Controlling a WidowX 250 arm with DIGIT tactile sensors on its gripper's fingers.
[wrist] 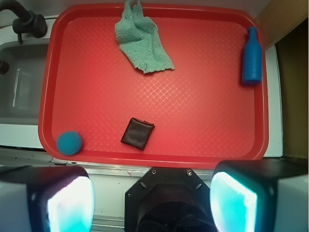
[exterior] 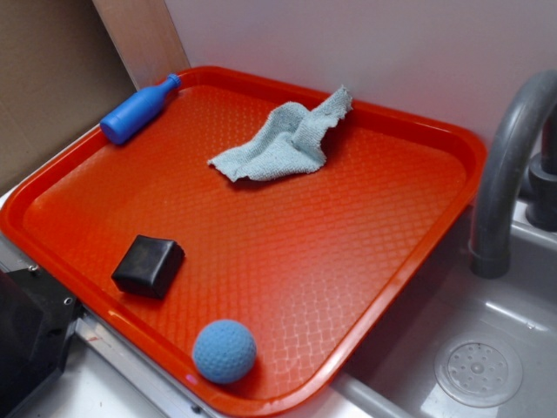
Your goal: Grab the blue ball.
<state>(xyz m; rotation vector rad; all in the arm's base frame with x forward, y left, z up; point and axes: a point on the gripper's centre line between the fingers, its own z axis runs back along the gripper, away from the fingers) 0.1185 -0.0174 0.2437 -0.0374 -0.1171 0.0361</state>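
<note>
Looking at the exterior view first: the blue ball [exterior: 224, 351] sits at about 6 o'clock on the red tray [exterior: 418, 131], tucked right against the near rim. The black block [exterior: 148, 266] is near it toward 10 o'clock, the grey-green cloth [exterior: 287, 139] lies up around 12, and the blue bottle toy [exterior: 139, 108] leans on the rim at 10. I can't spot the arm here, maybe just its dark base at the left edge, hard to say.

Wrist view: the gripper [wrist: 152, 195] hangs high over the tray's near edge, fingers [wrist: 70, 203] spread wide with nothing between them. From here the ball [wrist: 70, 143] is at roughly 8 o'clock in the tray's corner, well apart from the block [wrist: 137, 134].

My take for the step in hand: slide over toward the ball, centre it between the pads, then drop straight down. That rim is right beside it, so I'd line the jaws up along the rim rather than across it, otherwise a finger may land on the lip. Round thing, so close slowly.
</note>
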